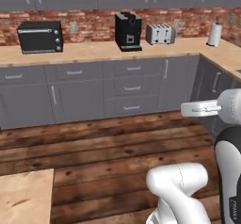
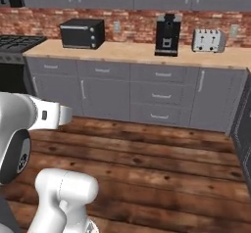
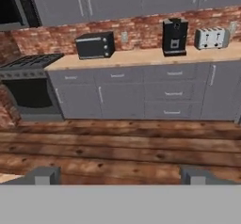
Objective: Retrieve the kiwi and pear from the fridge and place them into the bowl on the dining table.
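In the hand view my gripper point(image 3: 120, 176) is open wide, its two dark fingertips point(image 3: 44, 175) far apart with nothing between them. It looks across the plank floor toward the wall counter. A corner of the light wood dining table point(image 1: 23, 195) shows at the lower left of the left base view, with nothing on the part I see. My white arm rises at the lower right of that view. The kiwi, the pear, the fridge and the bowl are out of view.
A wall counter point(image 1: 117, 51) with grey drawers runs along the brick wall. It carries a black toaster oven point(image 1: 40, 36), a coffee machine point(image 1: 128, 31), a silver toaster point(image 1: 160, 34) and a paper towel roll point(image 1: 214, 34). A stove point(image 3: 29, 89) stands at the left. Open wooden floor point(image 1: 108, 148) lies ahead.
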Available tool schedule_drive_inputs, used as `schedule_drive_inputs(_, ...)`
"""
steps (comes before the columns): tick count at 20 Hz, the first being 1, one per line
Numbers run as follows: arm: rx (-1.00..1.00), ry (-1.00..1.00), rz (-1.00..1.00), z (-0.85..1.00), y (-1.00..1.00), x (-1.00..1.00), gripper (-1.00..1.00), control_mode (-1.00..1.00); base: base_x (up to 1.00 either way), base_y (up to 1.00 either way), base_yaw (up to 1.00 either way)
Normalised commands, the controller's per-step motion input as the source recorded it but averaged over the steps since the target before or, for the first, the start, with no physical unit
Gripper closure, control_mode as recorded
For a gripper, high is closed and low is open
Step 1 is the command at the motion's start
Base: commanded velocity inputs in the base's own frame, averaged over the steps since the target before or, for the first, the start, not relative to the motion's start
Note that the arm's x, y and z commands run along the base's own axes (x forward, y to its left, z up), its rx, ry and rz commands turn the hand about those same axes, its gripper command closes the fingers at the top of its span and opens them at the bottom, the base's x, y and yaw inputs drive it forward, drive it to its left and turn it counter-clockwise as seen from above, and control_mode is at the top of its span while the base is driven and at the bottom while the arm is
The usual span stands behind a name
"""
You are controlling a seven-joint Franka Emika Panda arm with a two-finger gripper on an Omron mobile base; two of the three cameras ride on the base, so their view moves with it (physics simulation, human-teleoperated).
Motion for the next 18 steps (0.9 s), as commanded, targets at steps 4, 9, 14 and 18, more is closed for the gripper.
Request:
schedule_drive_inputs(4, 0.00, 0.00, 0.00, 0.00, 0.00, 0.00, -1.00, 1.00, 1.00, 0.00, 0.34)
schedule_drive_inputs(9, 0.00, 0.00, 0.00, 0.00, 0.00, 0.00, -1.00, 1.00, 1.00, 0.00, 0.48)
schedule_drive_inputs(14, 0.00, 0.00, 0.00, 0.00, 0.00, 0.00, -1.00, 1.00, 1.00, 0.06, 0.57)
schedule_drive_inputs(18, 0.00, 0.00, 0.00, 0.00, 0.00, 0.00, -1.00, 1.00, 1.00, 0.03, 0.58)
